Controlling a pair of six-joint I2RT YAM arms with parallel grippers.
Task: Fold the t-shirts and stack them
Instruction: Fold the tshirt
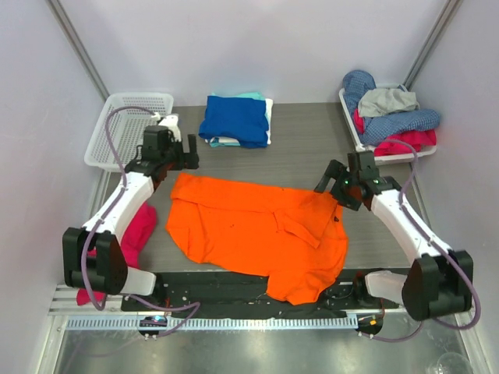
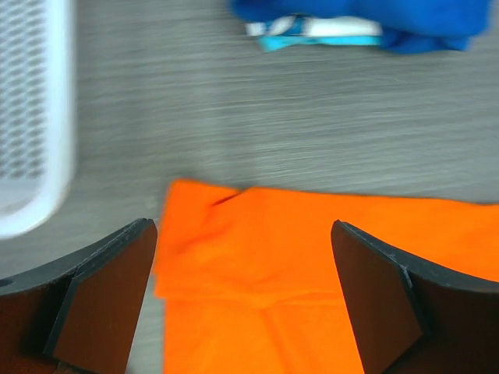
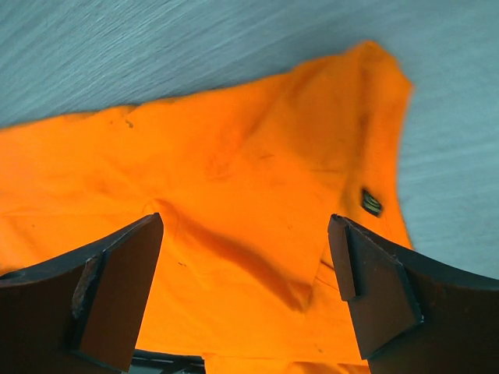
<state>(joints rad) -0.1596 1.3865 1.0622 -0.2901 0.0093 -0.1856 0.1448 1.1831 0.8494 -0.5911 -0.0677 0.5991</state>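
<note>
A bright orange t-shirt [image 1: 257, 234] lies spread on the grey table, its lower part folded over near the front edge. At its far left corner my left gripper [image 1: 187, 161] hangs open. In the left wrist view its fingers [image 2: 101, 300] straddle that orange corner [image 2: 312, 257] without holding it. Over the shirt's right shoulder my right gripper [image 1: 325, 184] is open too. The right wrist view shows the orange cloth [image 3: 234, 171] and a small dark label [image 3: 372, 202] below the jaws. A folded stack with a royal blue t-shirt [image 1: 234, 118] on top sits at the back centre.
A white mesh basket [image 1: 129, 128] stands at the back left, just beyond the left gripper. A white tray [image 1: 355, 132] at the back right holds a heap of blue, grey and pink clothes. Pink cloth [image 1: 136, 230] lies beside the left arm.
</note>
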